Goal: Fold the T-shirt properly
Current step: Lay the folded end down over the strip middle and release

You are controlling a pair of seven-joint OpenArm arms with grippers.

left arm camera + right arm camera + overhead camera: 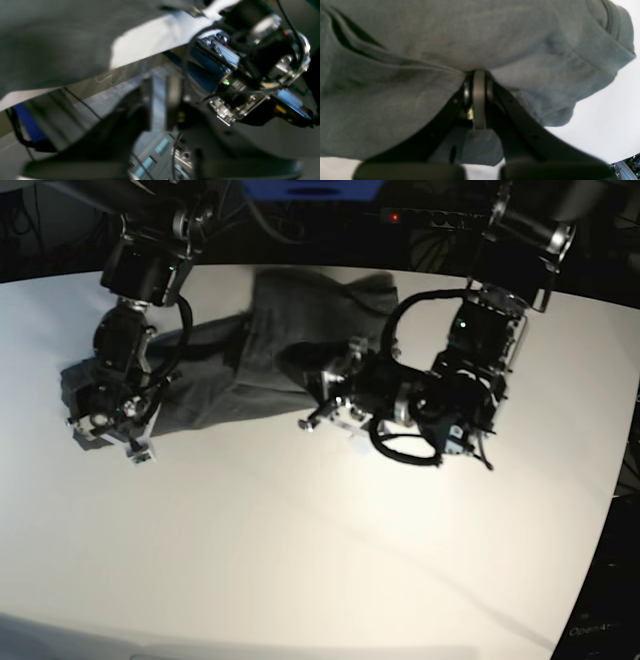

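- The T-shirt (250, 350) lies crumpled on the white counter (300, 560), spread toward its far-left part; no container is in view.
- The right pincer (479, 100) is closed, pinching a fold of the grey cloth at the garment's left end.
- The left pincer (160, 100), blurred, has its jaws nearly together well above the counter; nothing shows between them.

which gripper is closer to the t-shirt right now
Right. The right gripper is pinched shut on the T-shirt at its end. The left gripper hovers well above the counter by the shirt's opposite edge.
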